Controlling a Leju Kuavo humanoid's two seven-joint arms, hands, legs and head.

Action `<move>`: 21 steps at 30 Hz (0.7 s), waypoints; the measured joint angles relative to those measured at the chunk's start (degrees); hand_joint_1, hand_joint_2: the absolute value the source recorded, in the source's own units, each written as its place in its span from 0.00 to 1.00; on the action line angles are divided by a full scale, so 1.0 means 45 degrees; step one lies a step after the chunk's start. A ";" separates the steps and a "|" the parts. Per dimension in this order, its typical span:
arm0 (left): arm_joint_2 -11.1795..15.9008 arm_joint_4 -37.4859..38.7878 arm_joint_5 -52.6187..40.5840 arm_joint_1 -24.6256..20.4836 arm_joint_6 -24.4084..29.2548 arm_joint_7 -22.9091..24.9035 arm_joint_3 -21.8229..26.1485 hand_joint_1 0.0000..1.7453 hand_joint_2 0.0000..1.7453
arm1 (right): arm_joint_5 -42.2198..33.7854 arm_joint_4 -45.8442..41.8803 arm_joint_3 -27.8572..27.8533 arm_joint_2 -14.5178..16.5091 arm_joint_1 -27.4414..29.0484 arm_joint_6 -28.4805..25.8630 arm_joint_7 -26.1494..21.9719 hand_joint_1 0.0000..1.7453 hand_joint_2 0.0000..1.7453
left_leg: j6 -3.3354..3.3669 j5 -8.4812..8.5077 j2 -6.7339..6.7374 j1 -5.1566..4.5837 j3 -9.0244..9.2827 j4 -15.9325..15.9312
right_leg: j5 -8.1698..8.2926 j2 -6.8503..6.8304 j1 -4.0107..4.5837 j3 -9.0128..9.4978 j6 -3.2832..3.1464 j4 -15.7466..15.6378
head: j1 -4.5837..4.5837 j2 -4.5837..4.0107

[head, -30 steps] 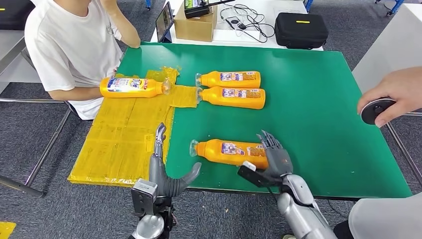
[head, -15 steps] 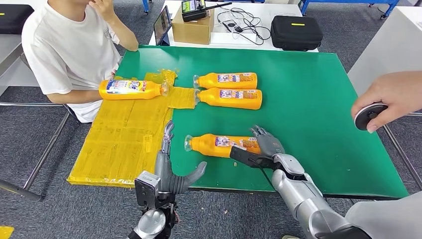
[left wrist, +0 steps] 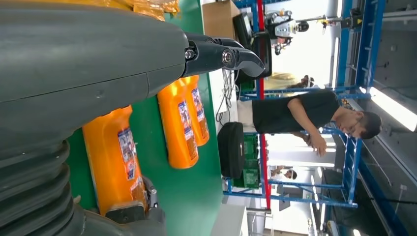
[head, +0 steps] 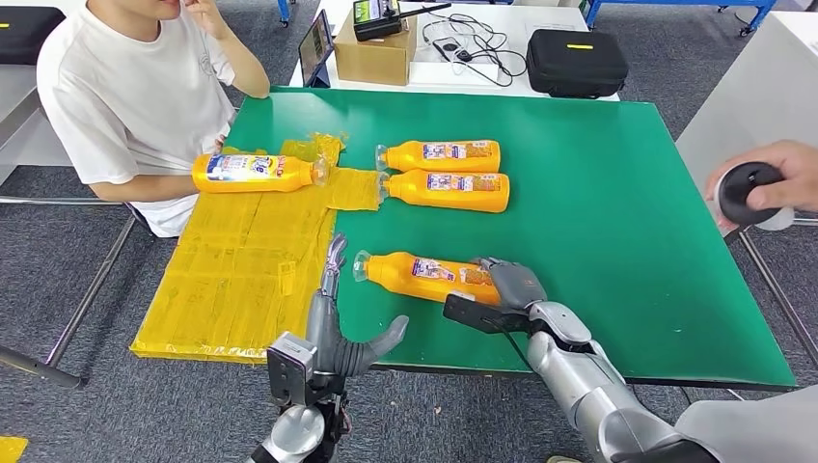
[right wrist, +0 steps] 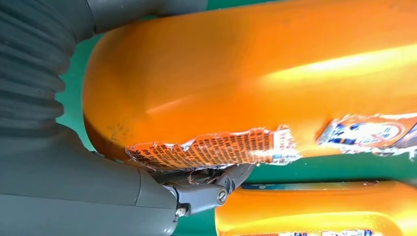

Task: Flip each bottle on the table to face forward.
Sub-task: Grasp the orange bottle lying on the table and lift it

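Orange bottle (head: pixel 429 276) lies gripped at its base by our right hand (head: pixel 508 289); smooth plastic may slip mid-roll. Left hand (head: pixel 338 333) hovers, fingers spread, holding nothing.

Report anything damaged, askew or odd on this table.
The label on the nearest bottle, held at its base by the right robot hand, is torn and ragged. That bottle lies angled, unlike the two parallel bottles behind it. The yellow sheet is crumpled at its far corner.

Bright even overhead light, soft faint shadows, glare streak on the near bottle (right wrist: pixel 314 69), blown-out windows (left wrist: pixel 314 54), slight wide-angle edge bending
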 joint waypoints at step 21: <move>0.0118 -0.2373 0.4023 0.1345 0.0564 -0.0599 0.0737 0.00 1.00 | -0.9278 -0.4443 -0.4560 0.1744 0.4906 -0.3715 -0.4965 1.00 1.00 | 0.0000 -0.0003 -0.0058 0.0001 -0.0134 -0.0001 | -0.0037 -0.0043 -0.0004 -0.0092 0.0030 0.0005 | 0.0000 0.0000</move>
